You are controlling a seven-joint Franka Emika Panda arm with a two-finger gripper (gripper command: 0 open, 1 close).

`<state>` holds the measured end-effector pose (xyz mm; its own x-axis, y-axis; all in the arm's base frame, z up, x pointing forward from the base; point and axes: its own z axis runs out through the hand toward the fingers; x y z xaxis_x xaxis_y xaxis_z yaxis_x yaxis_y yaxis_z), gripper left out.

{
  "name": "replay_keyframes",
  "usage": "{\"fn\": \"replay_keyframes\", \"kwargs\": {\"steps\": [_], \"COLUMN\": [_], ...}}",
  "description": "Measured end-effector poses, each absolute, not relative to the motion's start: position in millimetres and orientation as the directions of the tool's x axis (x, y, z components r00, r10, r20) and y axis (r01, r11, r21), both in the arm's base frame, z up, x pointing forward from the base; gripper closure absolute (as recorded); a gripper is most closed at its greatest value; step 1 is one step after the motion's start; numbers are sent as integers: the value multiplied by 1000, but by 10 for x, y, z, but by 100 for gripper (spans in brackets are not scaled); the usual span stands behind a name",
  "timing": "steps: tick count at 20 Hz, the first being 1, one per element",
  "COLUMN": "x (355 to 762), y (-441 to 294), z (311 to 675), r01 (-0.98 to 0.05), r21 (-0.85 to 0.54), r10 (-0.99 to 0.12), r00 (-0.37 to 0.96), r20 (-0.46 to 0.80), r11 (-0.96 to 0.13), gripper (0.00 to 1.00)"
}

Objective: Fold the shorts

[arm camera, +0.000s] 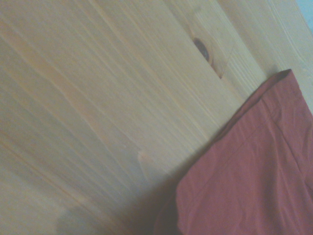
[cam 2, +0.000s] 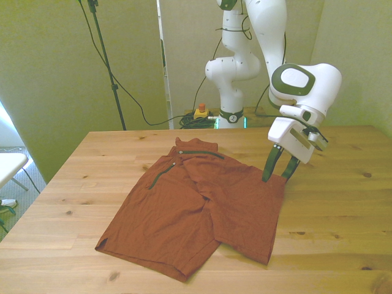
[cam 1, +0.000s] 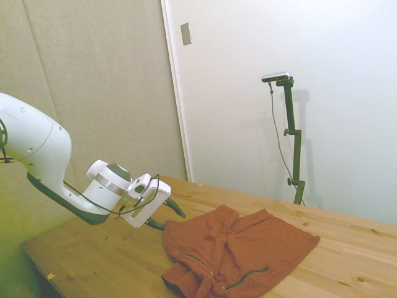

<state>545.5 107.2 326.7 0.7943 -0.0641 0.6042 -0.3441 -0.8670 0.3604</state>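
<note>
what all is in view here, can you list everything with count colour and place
shorts: one, rust-orange with thin dark green trim, spread wrinkled on the table, partly folded over itself
table: one, light wood, under everything
red button on yellow box: one, behind the table's far edge by the robot's base
black cables: several, behind the table
arm: one, white
gripper: one, dark green fingers open, at the shorts' edge on the front view's right

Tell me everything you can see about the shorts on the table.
The shorts are rust-orange soft fabric, wrinkled, lying spread flat on the wooden table, not yet folded. One leg points toward the near edge and the other to the right in the front view, overlapping in the middle. Thin dark green trim lines run near the bunched waist. The open gripper hangs at their edge on the front view's right; contact is unclear.
</note>
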Motion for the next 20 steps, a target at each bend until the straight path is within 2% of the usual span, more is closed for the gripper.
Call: {"fn": "replay_keyframes", "kwargs": {"steps": [20], "x": [5478], "y": [1123], "z": [3105], "r01": [-343], "r21": [313], "r10": [-84], "r00": [780], "r20": [620], "r11": [-886], "gripper": [100]}}
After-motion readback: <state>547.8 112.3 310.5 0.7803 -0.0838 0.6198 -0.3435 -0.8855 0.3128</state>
